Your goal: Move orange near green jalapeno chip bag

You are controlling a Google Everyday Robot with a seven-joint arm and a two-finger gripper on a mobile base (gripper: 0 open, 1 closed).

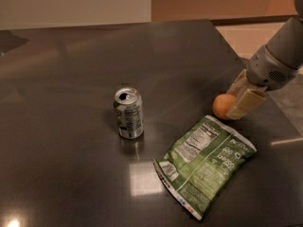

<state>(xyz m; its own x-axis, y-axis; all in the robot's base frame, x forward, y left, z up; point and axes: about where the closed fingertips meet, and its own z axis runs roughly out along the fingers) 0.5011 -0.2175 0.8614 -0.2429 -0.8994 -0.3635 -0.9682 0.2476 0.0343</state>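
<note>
The orange (pixel 221 106) is a small round fruit at the right of the dark table, just above the top edge of the green jalapeno chip bag (pixel 205 162). The bag lies flat, label side up, at the front right. My gripper (pixel 235 103) reaches in from the right edge and its pale fingers (pixel 245 104) are opening at the orange's right side. The orange sits low, at or just above the table surface, very close to the bag's upper corner.
A silver soda can (pixel 128 113) stands upright left of the bag, near the middle of the dark table (pixel 71 79). The table's right edge runs diagonally behind my arm, with pale floor beyond it.
</note>
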